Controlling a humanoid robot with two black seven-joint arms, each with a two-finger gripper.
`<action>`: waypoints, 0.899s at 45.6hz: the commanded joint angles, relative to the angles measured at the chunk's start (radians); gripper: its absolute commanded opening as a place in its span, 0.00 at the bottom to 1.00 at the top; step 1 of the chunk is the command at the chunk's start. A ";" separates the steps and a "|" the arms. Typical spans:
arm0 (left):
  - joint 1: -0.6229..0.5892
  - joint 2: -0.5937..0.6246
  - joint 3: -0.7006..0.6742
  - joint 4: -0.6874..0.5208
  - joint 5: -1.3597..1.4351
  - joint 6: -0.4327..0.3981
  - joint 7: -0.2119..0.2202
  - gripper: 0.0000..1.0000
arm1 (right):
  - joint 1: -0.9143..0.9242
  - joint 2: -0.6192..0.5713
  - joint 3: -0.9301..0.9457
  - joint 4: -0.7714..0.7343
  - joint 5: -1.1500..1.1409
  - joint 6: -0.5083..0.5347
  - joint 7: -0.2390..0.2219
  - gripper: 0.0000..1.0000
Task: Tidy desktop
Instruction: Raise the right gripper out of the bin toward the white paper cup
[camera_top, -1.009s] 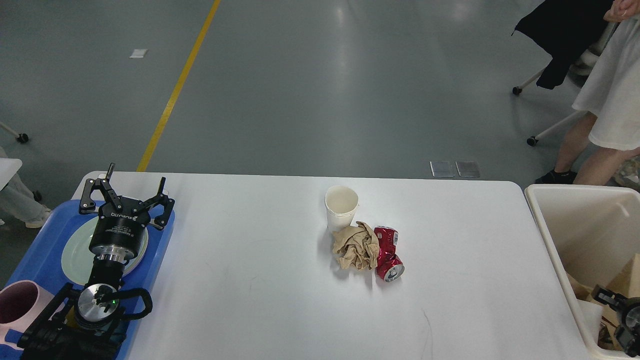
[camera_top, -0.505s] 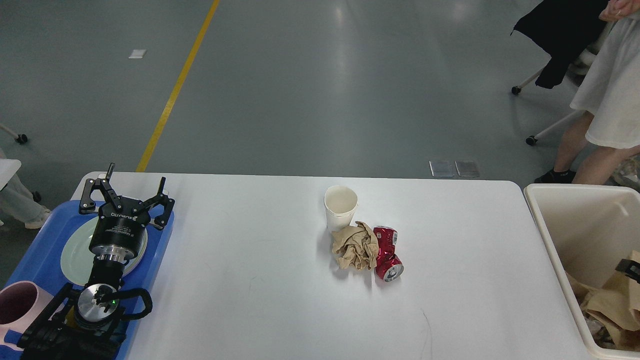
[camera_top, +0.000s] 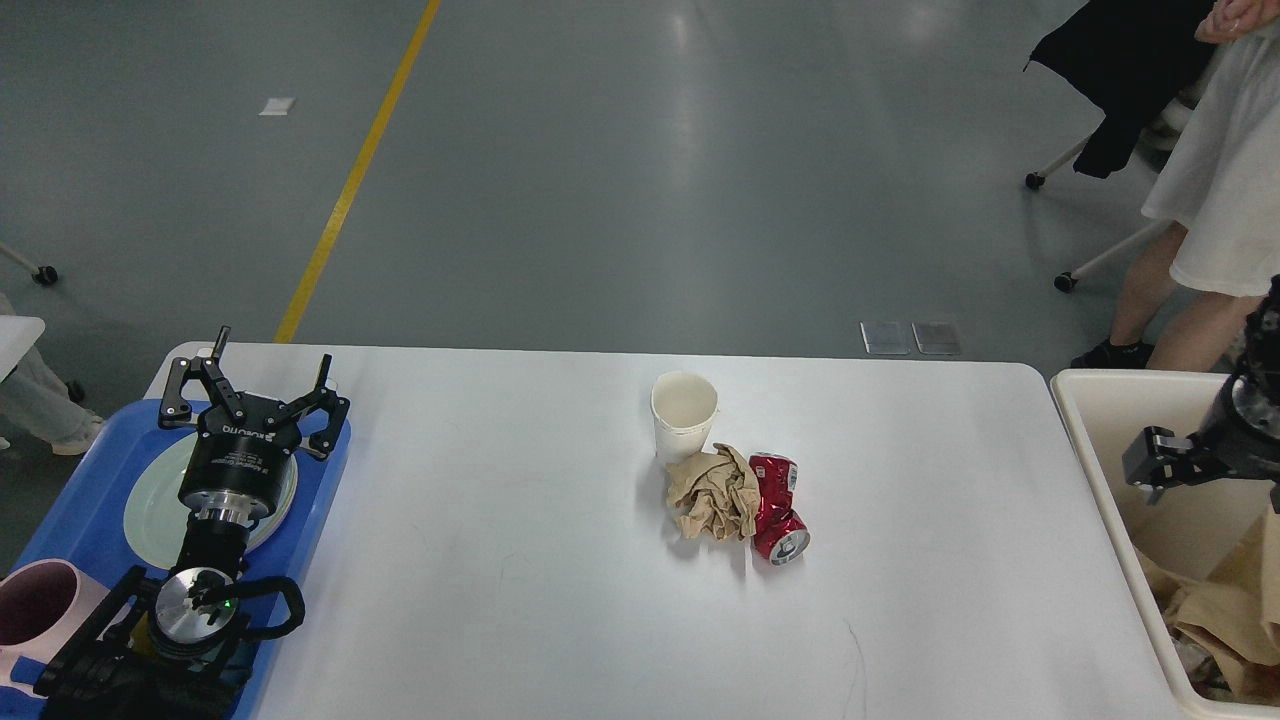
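Desktop (camera_top: 520, 600): white, fills the lower view. At its middle, touching: paper cup (camera_top: 684, 416), upright; crumpled brown paper (camera_top: 712, 494); crushed red can (camera_top: 777, 506), on its side.

Left gripper (camera_top: 252, 388): fingers spread, empty, over the plate (camera_top: 150, 505) on the blue tray (camera_top: 85, 520).

Right gripper (camera_top: 1160, 462): over the bin (camera_top: 1120, 470); open.

Risk: grabbing the paper may tip the cup or roll the can.

Change: right gripper has risen from low in the bin.

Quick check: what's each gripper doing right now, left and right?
Left gripper: open, empty, above the blue tray.
Right gripper: above the cream bin; it is open.
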 joint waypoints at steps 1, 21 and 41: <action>0.002 0.000 0.000 0.000 -0.001 0.001 0.000 0.97 | 0.185 0.076 -0.011 0.101 0.032 0.114 0.000 1.00; 0.002 0.000 0.000 0.000 -0.001 0.001 0.000 0.97 | 0.687 0.153 0.098 0.548 0.164 0.090 0.000 1.00; 0.000 0.000 0.000 0.000 -0.001 0.001 0.000 0.97 | 0.597 0.195 0.156 0.488 0.168 -0.057 0.001 1.00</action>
